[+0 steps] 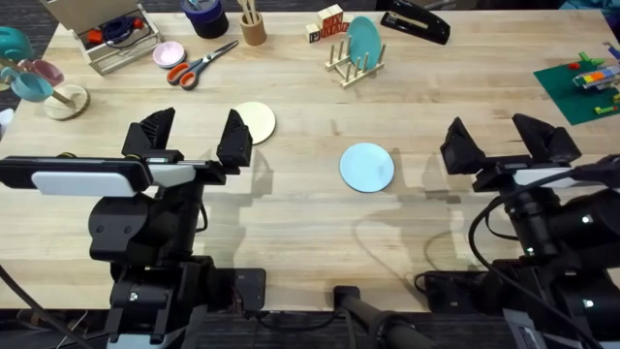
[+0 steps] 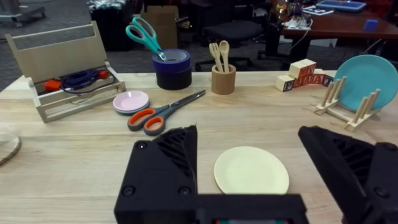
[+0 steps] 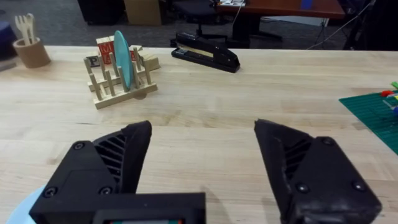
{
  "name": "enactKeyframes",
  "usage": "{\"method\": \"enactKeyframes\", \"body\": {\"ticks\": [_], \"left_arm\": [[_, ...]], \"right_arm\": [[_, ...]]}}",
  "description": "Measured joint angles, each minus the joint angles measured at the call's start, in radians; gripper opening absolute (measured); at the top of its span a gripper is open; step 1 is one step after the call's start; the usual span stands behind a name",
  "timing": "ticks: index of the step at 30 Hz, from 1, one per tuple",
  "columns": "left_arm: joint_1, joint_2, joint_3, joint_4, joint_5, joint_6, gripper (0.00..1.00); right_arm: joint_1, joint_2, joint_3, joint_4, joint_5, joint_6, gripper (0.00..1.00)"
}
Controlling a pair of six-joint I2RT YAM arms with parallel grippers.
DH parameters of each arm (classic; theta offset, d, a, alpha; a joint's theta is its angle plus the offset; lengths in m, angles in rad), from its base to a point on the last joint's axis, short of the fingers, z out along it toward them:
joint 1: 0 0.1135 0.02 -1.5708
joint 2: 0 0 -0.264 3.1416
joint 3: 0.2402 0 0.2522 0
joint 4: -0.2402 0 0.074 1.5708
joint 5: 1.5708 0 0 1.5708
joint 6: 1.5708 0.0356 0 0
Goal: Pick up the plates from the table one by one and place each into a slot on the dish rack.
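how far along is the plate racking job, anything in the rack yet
Barely started. The small wooden dish rack holds one darker teal plate on edge. The left gripper and right gripper are open, holding nothing. The cream-yellow plate and light blue plate lie flat on the wooden table, unracked.

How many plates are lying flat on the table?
2: a yellow plate beside the left arm's jaws, and a light blue plate mid-table. A teal plate stands in the rack.

Pale grained wooden desk (image 1: 407,223), matt smooth cream plate (image 2: 251,170) and blue plate (image 1: 367,167), unpainted wooden dish rack (image 1: 355,66), black matt plastic jaws.
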Motion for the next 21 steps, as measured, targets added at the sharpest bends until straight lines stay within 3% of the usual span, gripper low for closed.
{"method": "enactKeyframes", "body": {"ticks": [8, 14, 21], "left_arm": [[0.0, 0.0, 0.0, 0.015, 0.0, 0.0, 0.993], [0.0, 0.0, 0.007, 0.015, 0.0, 0.0, 0.993], [0.0, 0.014, 0.187, -0.145, 0.0, 0.0, 0.993]], "right_arm": [[0.0, 0.0, -0.001, 0.014, 0.0, 0.0, 0.995], [0.0, 0.001, -0.002, 0.206, 0.0, 0.0, 0.995], [0.0, 0.007, 0.074, 0.13, 0.0, 0.001, 0.995]]}}
